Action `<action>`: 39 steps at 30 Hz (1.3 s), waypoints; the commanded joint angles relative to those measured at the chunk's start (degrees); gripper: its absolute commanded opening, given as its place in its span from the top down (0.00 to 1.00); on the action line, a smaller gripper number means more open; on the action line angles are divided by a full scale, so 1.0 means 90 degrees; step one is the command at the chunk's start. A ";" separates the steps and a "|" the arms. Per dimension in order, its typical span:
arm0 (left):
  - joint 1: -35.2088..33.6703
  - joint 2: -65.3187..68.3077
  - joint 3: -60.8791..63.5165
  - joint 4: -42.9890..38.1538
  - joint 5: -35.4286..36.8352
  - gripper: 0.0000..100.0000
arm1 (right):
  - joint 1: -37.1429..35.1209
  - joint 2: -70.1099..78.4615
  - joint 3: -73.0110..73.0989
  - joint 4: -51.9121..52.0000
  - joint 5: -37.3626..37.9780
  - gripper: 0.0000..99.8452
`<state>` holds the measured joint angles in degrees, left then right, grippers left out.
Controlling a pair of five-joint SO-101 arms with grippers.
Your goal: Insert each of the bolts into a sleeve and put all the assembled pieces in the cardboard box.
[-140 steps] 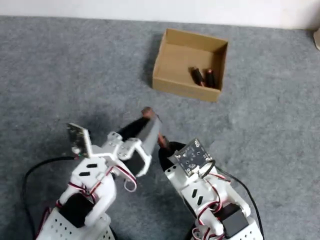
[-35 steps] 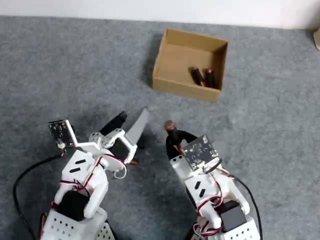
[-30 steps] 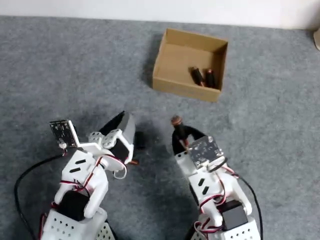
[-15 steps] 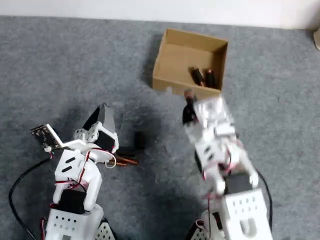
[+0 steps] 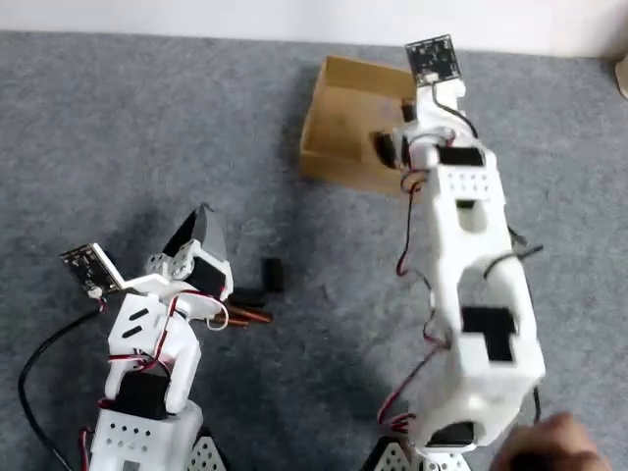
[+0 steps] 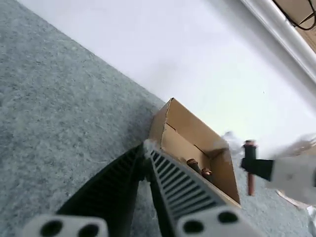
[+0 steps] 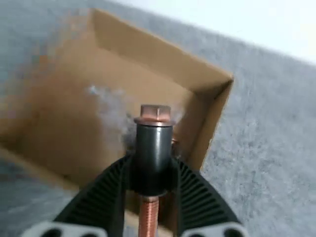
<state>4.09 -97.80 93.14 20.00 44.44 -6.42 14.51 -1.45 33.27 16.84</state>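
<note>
— Whereabouts of the assembled piece [image 7: 153, 148]?

— Over the open top of the cardboard box [image 7: 163, 61], a little toward 4 o'clock of its middle on the high view. Clamped around its black sleeve by the right gripper [image 7: 152, 167], one finger on each side. Copper bolt head out of one end, copper shank out of the other.

— Anything around it, or in the way?

— The right arm [image 5: 466, 226], stretched from 6 o'clock up across the box's 3 o'clock side, hiding that wall on the high view. Farther out on the grey carpet [image 5: 118, 128], a loose sleeve [image 5: 272, 275] at 7 o'clock of the box, well apart from it. Near that sleeve, toward its 7 o'clock, two bare bolts [image 5: 245, 314], lying close beside the left arm [image 5: 157, 334]. Then the left gripper [image 6: 146, 149], at 8 o'clock of the box, fingers pressed together tip to tip, aimed toward the box.

— And inside the box?

— Two more finished pieces [image 6: 191, 163], side by side on the floor toward the 3 o'clock wall, copper heads showing from the left wrist view. Bare cardboard floor over the 9 o'clock half.
</note>
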 commanded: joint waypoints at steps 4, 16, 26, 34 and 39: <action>0.0015 0.0015 -0.0034 -0.0166 0.0020 0.99 | 0.0181 0.1470 -0.2261 0.0689 0.0020 1.00; 0.0103 0.0005 -0.0024 -0.0166 0.0010 0.99 | 0.0269 0.2877 -0.4039 0.1060 0.0020 0.90; 0.0103 0.0005 -0.0024 -0.0166 0.0010 0.99 | 0.0269 0.2994 -0.5143 0.2926 0.0020 0.63; 0.0103 0.0005 -0.0024 -0.0166 0.0010 0.99 | 0.0249 0.2994 -0.7448 0.5211 -0.0400 0.63; 0.0073 0.0005 -0.0024 -0.0166 0.0010 0.99 | 0.0034 0.3004 -0.9480 0.6735 -0.0615 0.63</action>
<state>4.18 -97.80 93.14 20.00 44.35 -4.40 42.29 -75.47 86.29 12.09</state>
